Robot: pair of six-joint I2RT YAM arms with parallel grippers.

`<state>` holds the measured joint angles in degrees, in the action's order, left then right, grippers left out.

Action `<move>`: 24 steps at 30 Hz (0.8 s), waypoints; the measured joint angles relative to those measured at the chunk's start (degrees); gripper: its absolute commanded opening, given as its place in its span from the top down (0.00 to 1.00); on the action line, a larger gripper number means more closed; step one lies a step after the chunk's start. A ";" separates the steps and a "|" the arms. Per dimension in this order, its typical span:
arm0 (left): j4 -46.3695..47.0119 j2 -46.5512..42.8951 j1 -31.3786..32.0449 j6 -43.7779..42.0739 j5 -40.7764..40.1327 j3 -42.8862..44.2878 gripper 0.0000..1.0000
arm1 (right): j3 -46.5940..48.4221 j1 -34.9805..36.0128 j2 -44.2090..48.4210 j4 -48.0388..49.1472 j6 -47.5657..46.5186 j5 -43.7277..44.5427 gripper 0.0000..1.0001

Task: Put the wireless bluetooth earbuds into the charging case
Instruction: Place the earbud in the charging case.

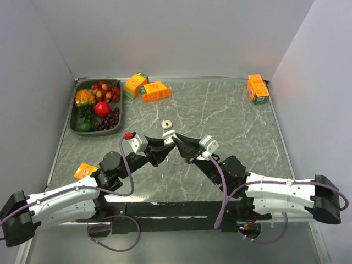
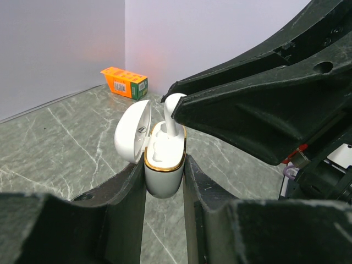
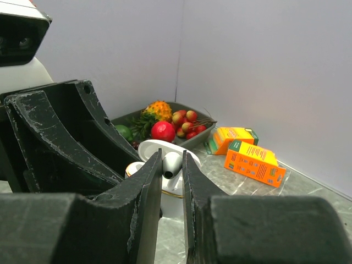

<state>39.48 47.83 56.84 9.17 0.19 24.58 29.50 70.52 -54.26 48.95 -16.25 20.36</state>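
Earbud of tiny white glossy plastic with a short stem (image 2: 174, 110), from the left wrist: stands near upright, long axis vertical, stem down in a well of the small white gold-rimmed charging case (image 2: 163, 165), bulb on top. Sits pinched at the bulb by the right gripper (image 2: 178, 107); left gripper (image 2: 164, 184) clamped on the case body, lid (image 2: 132, 132) swung open.

From the right wrist: same tight pinch on the bulb. Probably light, stiff, slippery; best gripped gently at the bulb.

From above: hidden where both grippers meet over the grey marbled table (image 1: 236, 121).

Four orange boxes (image 1: 155, 91), one fruit tray (image 1: 71, 118), two cases (image 2: 163, 170), one earbud (image 2: 173, 110).
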 measured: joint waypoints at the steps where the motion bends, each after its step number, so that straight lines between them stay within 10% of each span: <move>1: -0.02 0.00 0.00 0.04 0.00 0.00 0.99 | 0.00 0.00 0.00 -0.02 0.00 0.02 1.00; 24: -1.01 -0.02 0.00 0.11 0.00 0.00 0.99 | 0.00 0.00 0.07 -1.01 0.17 1.40 1.00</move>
<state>38.48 47.81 56.84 9.28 0.19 24.58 29.50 70.52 -54.19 47.94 -16.08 21.76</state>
